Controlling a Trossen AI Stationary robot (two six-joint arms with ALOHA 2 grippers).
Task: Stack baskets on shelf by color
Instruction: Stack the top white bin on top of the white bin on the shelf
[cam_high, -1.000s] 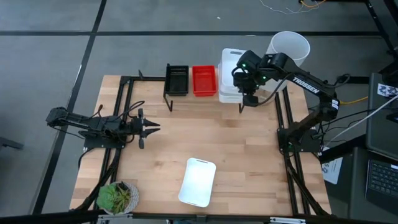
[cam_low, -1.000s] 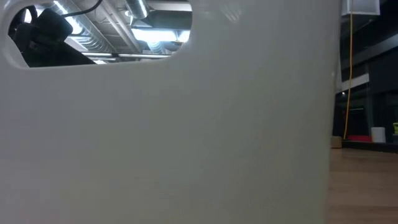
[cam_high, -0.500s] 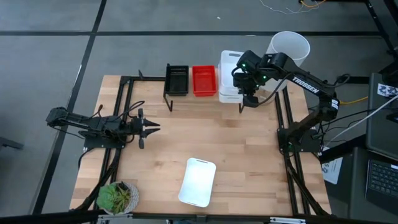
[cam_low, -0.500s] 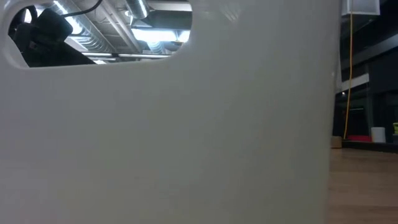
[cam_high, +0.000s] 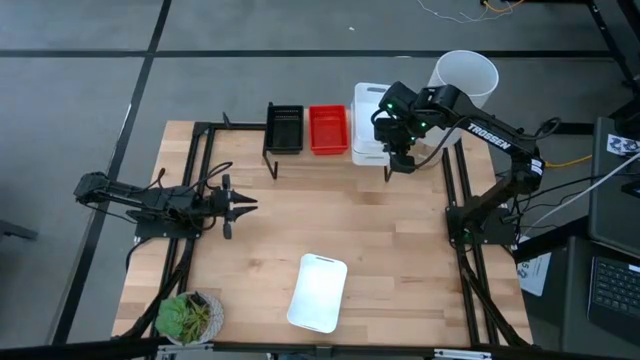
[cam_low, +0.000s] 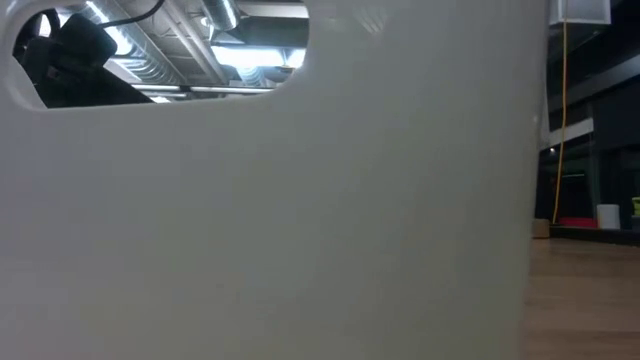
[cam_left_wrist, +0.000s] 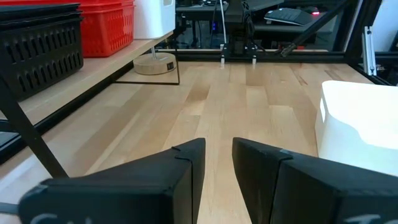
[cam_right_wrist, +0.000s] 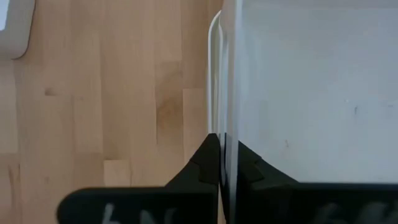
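Two grippers are mine. My right gripper (cam_high: 398, 160) is at the table's (cam_high: 380, 250) 1 o'clock edge, its fingers (cam_right_wrist: 208, 163) pinched narrow on the thin rim of the top white basket (cam_high: 370, 110). That basket sits on the white stack at the right end of the shelf (cam_left_wrist: 93, 71). The red baskets (cam_high: 328, 129) occupy the shelf's middle and the black baskets (cam_high: 285, 128) its left end, each close to its neighbour. My left gripper (cam_high: 240, 207) waits at 9 o'clock above bare wood, holding nothing, with a narrow gap between its fingers (cam_left_wrist: 186, 171). One more white basket (cam_high: 318, 291) stands upright at 6 o'clock, well apart from the shelf.
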